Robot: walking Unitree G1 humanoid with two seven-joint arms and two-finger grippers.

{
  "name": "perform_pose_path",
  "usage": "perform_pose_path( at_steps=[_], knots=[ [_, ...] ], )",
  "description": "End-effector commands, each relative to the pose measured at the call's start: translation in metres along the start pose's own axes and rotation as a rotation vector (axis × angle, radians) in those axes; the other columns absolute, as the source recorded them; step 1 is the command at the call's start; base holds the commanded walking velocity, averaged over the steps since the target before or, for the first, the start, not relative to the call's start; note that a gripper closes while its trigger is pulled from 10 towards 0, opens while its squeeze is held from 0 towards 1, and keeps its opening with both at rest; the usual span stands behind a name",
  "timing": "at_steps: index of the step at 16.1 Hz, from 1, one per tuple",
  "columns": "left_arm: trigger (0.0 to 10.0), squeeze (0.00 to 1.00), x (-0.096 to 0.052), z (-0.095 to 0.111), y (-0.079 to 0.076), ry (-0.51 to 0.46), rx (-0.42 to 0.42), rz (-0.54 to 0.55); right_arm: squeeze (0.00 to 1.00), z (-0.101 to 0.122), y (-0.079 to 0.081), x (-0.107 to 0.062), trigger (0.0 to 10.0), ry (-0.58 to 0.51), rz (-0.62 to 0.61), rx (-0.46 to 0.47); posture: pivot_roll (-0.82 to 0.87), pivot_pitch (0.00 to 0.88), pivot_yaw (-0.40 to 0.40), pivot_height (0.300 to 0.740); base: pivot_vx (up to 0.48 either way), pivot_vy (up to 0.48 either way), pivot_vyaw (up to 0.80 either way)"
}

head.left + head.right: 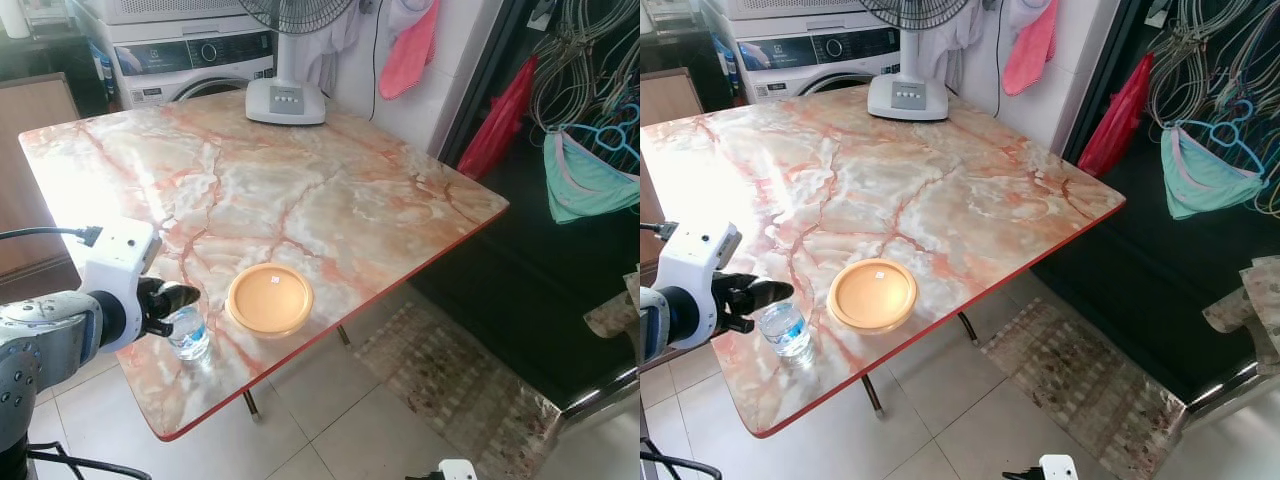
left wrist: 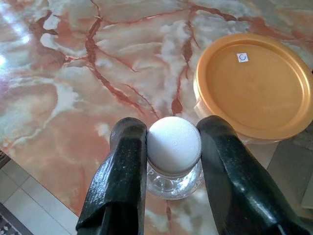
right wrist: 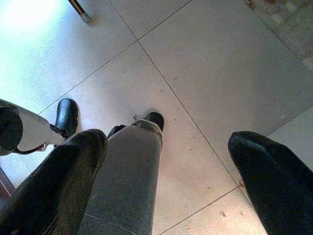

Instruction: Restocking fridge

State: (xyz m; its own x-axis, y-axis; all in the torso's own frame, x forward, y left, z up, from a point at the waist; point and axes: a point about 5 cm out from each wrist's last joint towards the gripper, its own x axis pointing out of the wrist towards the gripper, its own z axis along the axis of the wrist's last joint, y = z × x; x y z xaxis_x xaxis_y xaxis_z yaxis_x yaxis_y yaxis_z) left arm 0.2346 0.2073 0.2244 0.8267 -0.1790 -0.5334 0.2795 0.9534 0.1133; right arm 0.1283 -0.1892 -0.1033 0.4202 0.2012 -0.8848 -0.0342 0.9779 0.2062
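A small clear water bottle (image 1: pixel 188 331) with a white cap (image 2: pixel 174 144) stands near the front left corner of the marble table (image 1: pixel 300 180). My left gripper (image 1: pixel 184 297) reaches in from the left at cap height. Its two black fingers (image 2: pixel 128 161) press against both sides of the cap, so it is shut on the bottle. A round container with an orange lid (image 1: pixel 269 298) sits just right of the bottle, apart from it. My right gripper (image 3: pixel 168 142) hangs low over the tiled floor, open, with nothing between its fingers.
A white fan base (image 1: pixel 286 100) stands at the table's far edge, with a washing machine (image 1: pixel 190 60) behind it. A patterned rug (image 1: pixel 450 380) lies on the floor to the right. Hangers and clothes (image 1: pixel 590 170) hang at the right, beside a red bag (image 1: pixel 498 120).
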Motion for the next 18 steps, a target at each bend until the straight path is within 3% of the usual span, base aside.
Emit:
perform_pose_path(
  at_steps=[1,8,13,18],
  knots=[
    [0.0,0.00,0.000,-0.003,-0.002,0.017,0.008,0.004,0.00,-0.001,-0.005,-0.002,10.0,0.006,-0.010,-0.010,0.26,0.000,-0.127,0.740,0.000,0.000,0.00],
    [0.0,0.00,0.004,-0.004,-0.006,0.017,-0.021,-0.020,0.00,-0.001,-0.006,-0.002,10.0,0.011,-0.009,-0.015,0.25,0.000,-0.128,0.740,0.000,0.000,0.00],
    [0.0,0.00,0.004,0.007,-0.002,-0.061,-0.094,-0.002,0.00,0.000,-0.005,-0.002,10.0,0.013,-0.004,-0.020,0.26,0.000,-0.132,0.740,0.000,0.000,0.00],
    [0.0,0.00,0.000,0.015,0.002,-0.084,-0.067,0.026,0.00,0.000,-0.005,-0.002,10.0,0.011,-0.002,-0.019,0.26,0.000,-0.132,0.740,0.000,0.000,0.00]
  ],
)
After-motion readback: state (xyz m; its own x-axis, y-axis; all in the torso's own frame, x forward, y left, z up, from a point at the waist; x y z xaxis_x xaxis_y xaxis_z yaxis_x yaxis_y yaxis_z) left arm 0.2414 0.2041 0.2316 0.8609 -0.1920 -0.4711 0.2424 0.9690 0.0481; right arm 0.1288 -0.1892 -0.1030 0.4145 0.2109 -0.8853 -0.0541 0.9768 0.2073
